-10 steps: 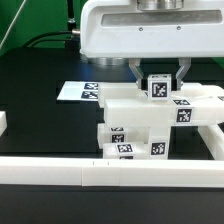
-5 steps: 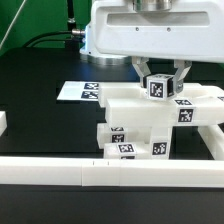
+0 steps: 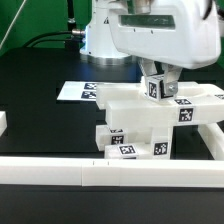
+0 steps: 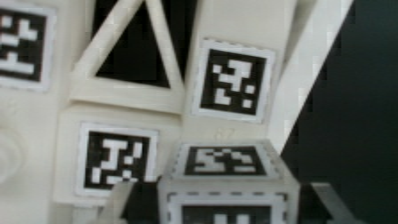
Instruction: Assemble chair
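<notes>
The partly built chair [image 3: 150, 125] is a stack of white tagged blocks in the middle of the black table. My gripper [image 3: 156, 84] hangs over its top, shut on the cube end of a peg [image 3: 155, 89] that sits on the upper block. In the wrist view the same cube [image 4: 228, 180] fills the gap between my two grey fingers [image 4: 135, 196], one on each side, with the gripper [image 4: 228, 204] closed around it. Behind it stands the X-braced frame [image 4: 134, 55] with its square tags. The peg's lower part is hidden.
The marker board [image 3: 78, 92] lies flat on the table behind the chair on the exterior view's left. A long white rail [image 3: 90, 173] runs along the front, another [image 3: 214, 140] along the exterior view's right, and a short white piece [image 3: 3, 122] sits at the left edge.
My hand has turned about its vertical axis, and the cube in the fingers has turned with it. The chair stack has turned slightly.
</notes>
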Controlling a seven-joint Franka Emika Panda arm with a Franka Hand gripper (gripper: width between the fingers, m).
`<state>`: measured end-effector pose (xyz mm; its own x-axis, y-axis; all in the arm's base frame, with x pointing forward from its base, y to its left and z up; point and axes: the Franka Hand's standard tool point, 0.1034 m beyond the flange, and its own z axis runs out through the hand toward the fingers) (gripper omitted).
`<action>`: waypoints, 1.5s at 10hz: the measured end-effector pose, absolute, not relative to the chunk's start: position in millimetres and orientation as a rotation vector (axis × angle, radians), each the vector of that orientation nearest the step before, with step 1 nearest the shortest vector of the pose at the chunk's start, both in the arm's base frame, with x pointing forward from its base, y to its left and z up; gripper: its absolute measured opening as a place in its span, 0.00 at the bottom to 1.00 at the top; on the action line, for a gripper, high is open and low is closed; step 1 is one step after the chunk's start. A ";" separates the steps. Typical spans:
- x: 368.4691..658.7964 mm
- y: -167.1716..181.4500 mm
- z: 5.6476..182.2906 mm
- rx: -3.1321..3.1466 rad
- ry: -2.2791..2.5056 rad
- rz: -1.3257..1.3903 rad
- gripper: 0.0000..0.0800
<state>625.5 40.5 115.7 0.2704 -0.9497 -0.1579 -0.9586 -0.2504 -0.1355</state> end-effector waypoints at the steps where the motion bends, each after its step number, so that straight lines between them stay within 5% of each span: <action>1: 625.6 40.6 115.7 -2.283 1.843 0.074 0.36; 2: 625.6 41.7 115.5 -2.262 1.869 0.078 0.36; 4: 625.5 41.8 115.5 -2.309 1.813 0.071 0.66; 5: 626.5 43.2 117.1 -2.355 1.765 0.074 0.66; 6: 629.7 43.6 119.2 -2.421 1.675 0.056 0.78; 15: 634.3 39.7 116.9 -2.984 0.505 -0.042 0.81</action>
<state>634.3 39.7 116.9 0.9441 -0.3295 0.0079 -0.3264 -0.9379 -0.1178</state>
